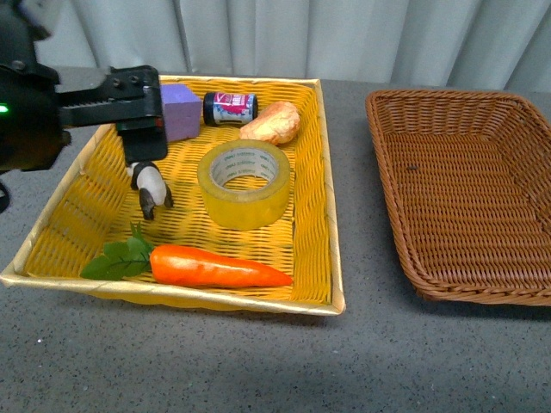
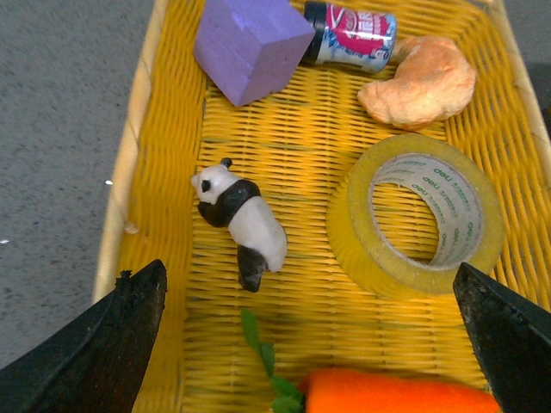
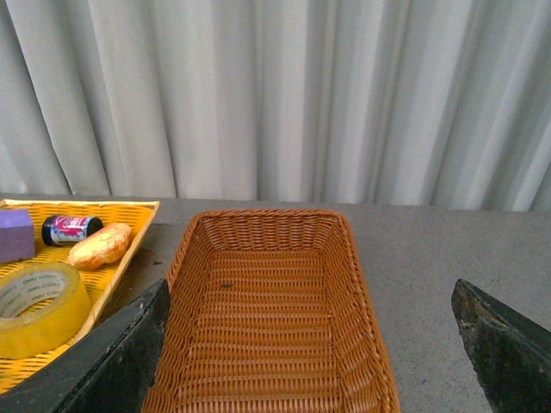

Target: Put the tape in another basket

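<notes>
The tape lies flat in the middle of the yellow basket, its hole facing up, so its axis stands upright. A panda figure lies to its left, a carrot nearer and a bread roll farther. To the right on the bench sits the brown basket, and we lose its right edge at the frame. The left gripper hangs over the panda with its fingers wide apart. The right gripper, equally spread, faces the brown basket and is out of the front view.

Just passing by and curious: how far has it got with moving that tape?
Nothing done yet: the tape sits in the yellow basket, and the brown basket holds no tape. In hand: the left tool hangs open above the yellow basket. Remaining: grasp, carry, drop.
</notes>
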You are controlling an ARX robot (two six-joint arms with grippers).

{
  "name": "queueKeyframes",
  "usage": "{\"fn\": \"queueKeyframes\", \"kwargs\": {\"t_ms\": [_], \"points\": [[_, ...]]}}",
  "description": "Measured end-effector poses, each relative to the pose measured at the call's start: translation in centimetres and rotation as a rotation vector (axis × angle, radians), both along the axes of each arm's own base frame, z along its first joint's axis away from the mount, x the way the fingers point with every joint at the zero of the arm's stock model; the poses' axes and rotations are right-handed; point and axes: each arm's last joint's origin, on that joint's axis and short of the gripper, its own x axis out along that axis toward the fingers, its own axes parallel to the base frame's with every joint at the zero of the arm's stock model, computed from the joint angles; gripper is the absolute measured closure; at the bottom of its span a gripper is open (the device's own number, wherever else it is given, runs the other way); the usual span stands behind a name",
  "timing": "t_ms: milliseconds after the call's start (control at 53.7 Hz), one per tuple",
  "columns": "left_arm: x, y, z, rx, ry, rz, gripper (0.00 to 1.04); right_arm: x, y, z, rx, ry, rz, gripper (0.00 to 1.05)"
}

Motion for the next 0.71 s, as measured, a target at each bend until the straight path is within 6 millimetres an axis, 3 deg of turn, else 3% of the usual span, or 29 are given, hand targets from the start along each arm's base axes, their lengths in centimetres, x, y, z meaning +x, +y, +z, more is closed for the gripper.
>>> {"fn": "queueKeyframes", "kwargs": {"t_ms": [335,707], "points": [[6.3,-3.5,-3.6,-0.01,0.152,0.018,0.06,0.0,0.0,0.0,0.0,0.0,0.0,0.09],[8.4,-5.1,-5.1,0.011,0.21,0.022,0.06,0.0,0.0,0.0,0.0,0.0,0.0,0.09]]}}
